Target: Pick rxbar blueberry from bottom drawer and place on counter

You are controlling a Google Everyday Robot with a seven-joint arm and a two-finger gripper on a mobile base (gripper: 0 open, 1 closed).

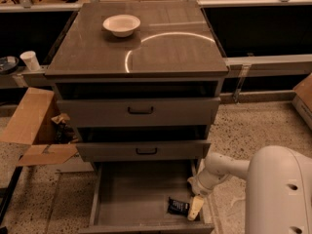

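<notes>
Drawer unit with the wide grey metal bottom drawer (131,194) pulled out, its flat matte floor and low side walls exposed. The small, flat, rectangular rxbar blueberry (178,206), in a dark wrapper with pale lettering, lies flat in the drawer's front right corner. Its long axis runs roughly across the drawer, with the right end slightly nearer the drawer's front edge. A smooth, rounded white robot arm (219,168) reaches over the drawer's right wall. Its tan-tipped gripper (195,209) hangs just right of the bar, inside the drawer; it holds nothing, but whether it is open cannot be told. Above the drawer, the glossy grey-brown square counter (161,52) bears a round white bowl (121,24).
</notes>
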